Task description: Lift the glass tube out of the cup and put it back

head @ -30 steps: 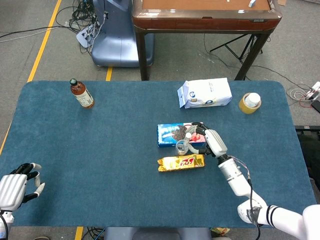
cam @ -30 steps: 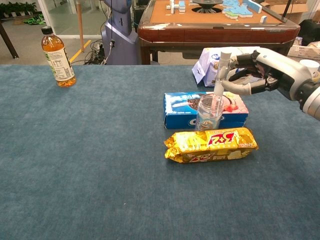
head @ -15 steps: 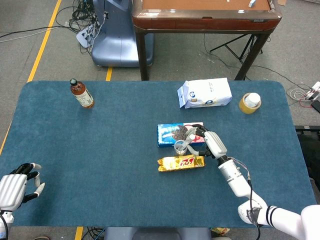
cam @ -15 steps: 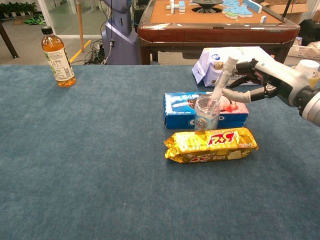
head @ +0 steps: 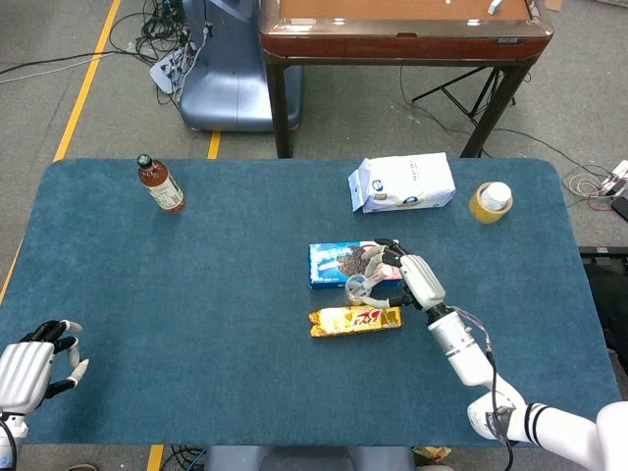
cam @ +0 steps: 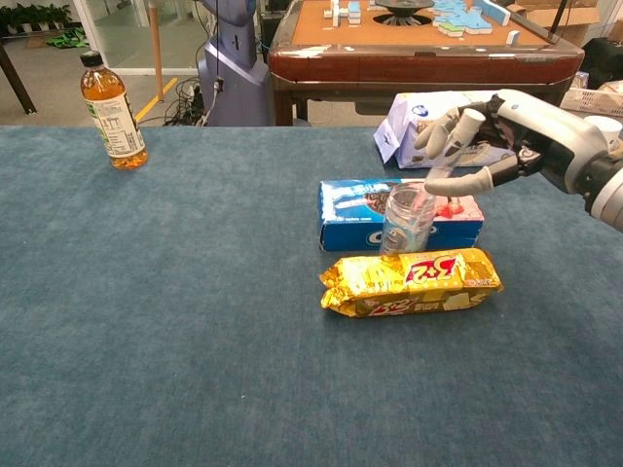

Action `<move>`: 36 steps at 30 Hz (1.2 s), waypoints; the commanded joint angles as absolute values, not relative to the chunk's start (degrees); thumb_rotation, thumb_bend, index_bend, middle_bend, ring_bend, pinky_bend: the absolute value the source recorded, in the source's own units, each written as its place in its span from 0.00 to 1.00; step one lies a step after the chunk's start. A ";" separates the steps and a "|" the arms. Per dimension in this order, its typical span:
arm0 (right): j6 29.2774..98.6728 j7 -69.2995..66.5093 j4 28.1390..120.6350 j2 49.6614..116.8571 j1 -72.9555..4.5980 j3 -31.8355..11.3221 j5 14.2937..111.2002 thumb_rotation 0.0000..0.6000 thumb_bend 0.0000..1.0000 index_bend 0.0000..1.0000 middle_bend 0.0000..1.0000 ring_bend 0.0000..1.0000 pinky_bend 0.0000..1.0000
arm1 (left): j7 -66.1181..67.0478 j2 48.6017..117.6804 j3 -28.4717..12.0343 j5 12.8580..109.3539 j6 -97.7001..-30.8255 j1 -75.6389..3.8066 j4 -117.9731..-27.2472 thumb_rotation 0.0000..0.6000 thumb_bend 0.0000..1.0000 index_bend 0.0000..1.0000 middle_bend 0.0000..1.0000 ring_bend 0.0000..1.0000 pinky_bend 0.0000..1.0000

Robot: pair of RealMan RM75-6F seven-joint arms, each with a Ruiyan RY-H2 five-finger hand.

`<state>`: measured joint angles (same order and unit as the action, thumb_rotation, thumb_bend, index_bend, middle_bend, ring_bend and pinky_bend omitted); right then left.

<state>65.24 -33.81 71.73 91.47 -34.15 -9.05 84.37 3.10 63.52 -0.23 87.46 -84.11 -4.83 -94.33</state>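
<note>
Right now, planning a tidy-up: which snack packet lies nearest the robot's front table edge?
The yellow snack packet, in front of the cup; the blue cookie box lies behind it, the white bag farthest back.

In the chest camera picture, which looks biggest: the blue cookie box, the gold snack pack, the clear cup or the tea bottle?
1. Gold snack pack, though it lies nearest the camera.
2. Blue cookie box, close behind it; partly hidden.
3. Tea bottle, farther away.
4. Clear cup.

- My right robot hand (cam: 506, 136) is silver-grey with black joints, on a silver forearm trailing thin cables.
- My left robot hand (head: 34, 371) looks the same.
</note>
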 commanded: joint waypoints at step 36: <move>81.02 1.87 92.63 69.50 -20.85 -5.98 85.01 1.00 0.09 0.49 0.34 0.13 0.22 | 4.45 64.16 -0.56 86.31 -82.92 -5.39 -94.13 1.00 0.33 0.37 0.35 0.25 0.41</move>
<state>78.86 -2.39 90.79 71.87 -23.34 -7.19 85.43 4.44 64.17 -0.56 86.28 -82.88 -5.40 -94.10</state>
